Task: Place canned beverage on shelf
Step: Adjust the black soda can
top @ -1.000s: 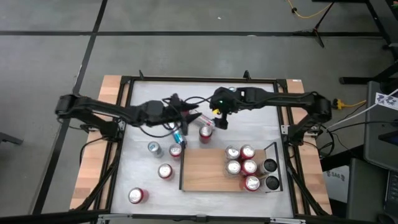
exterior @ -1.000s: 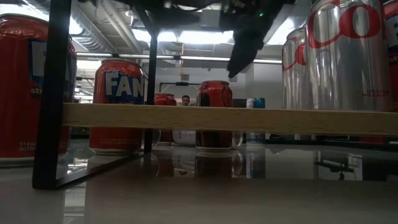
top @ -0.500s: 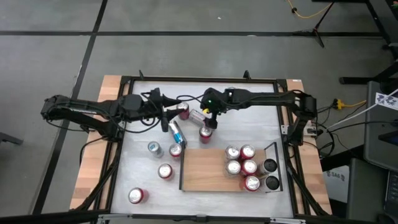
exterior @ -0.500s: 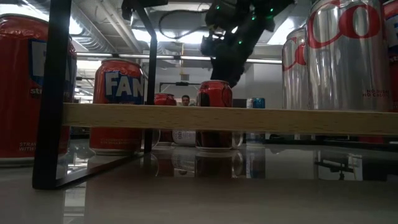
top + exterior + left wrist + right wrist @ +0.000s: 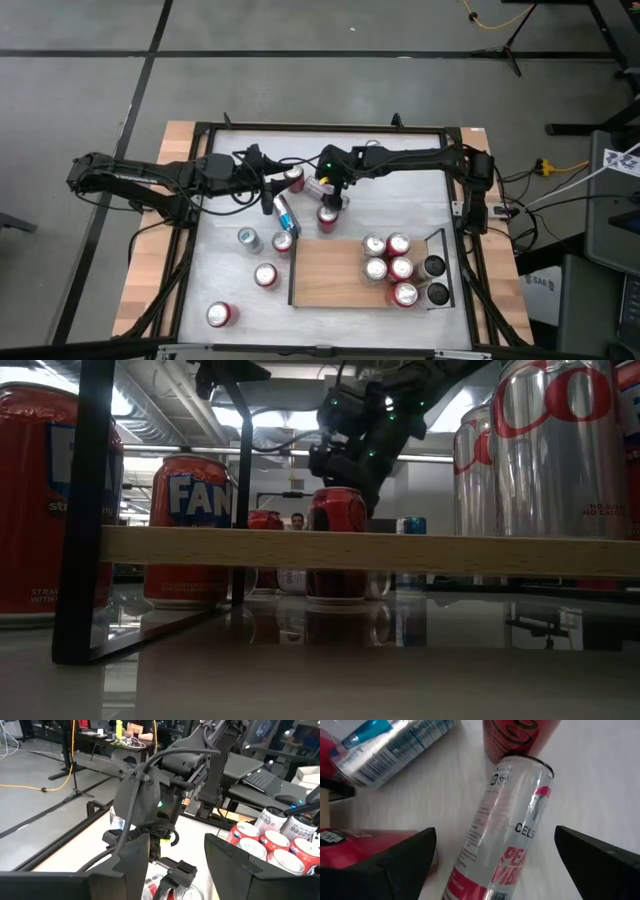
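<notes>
A slim white can (image 5: 515, 820) lies on its side on the white tabletop, its far end against an upright red can (image 5: 520, 735). My right gripper (image 5: 495, 865) is open and slants down over it, one finger on either side and apart from it; the high view shows it (image 5: 328, 197) near the table's middle. My left gripper (image 5: 268, 180) hangs open and holds nothing, left of the can cluster. The wooden shelf (image 5: 330, 272) lies toward the near edge with several upright cans (image 5: 390, 262) at its right end.
A blue-and-silver can (image 5: 285, 212) lies on its side beside the white one. Upright cans stand around: red ones (image 5: 293, 178) (image 5: 282, 242) (image 5: 265, 275) (image 5: 220, 314) and a silver one (image 5: 248, 238). Two dark-topped cans (image 5: 435, 280) sit at the right end of the shelf.
My left gripper has drawn back toward the table's left edge, away from the cans, still open. My right gripper has come down and toward the left, lowering over the lying white can, its fingers wide throughout.
</notes>
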You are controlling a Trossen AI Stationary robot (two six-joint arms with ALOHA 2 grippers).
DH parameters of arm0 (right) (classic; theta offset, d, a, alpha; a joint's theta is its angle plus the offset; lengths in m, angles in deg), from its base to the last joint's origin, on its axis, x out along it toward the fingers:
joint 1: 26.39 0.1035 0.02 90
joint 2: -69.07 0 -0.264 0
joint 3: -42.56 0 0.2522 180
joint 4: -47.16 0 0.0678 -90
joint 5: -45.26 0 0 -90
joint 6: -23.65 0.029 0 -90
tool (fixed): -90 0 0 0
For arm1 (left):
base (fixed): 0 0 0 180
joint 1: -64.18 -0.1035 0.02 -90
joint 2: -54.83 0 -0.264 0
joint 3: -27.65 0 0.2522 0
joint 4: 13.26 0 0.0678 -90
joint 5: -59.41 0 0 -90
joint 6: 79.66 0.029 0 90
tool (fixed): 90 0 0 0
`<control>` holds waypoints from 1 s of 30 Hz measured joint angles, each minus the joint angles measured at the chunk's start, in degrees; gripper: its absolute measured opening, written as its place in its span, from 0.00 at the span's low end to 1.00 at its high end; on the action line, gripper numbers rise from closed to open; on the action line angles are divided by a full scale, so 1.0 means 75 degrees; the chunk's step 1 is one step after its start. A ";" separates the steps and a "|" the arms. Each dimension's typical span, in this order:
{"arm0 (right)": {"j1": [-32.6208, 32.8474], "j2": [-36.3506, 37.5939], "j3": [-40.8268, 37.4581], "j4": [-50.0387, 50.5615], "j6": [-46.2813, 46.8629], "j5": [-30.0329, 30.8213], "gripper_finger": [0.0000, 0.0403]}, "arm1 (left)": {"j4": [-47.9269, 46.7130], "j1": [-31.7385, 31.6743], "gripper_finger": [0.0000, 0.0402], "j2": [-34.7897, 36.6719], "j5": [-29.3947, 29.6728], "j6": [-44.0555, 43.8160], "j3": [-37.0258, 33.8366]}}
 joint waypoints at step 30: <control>-0.0440 -0.0106 0.0072 -0.0311 0.1384 -0.0535 0.99 | -0.0098 0.0000 0.46 0.0000 0.0000 0.0002 0.0000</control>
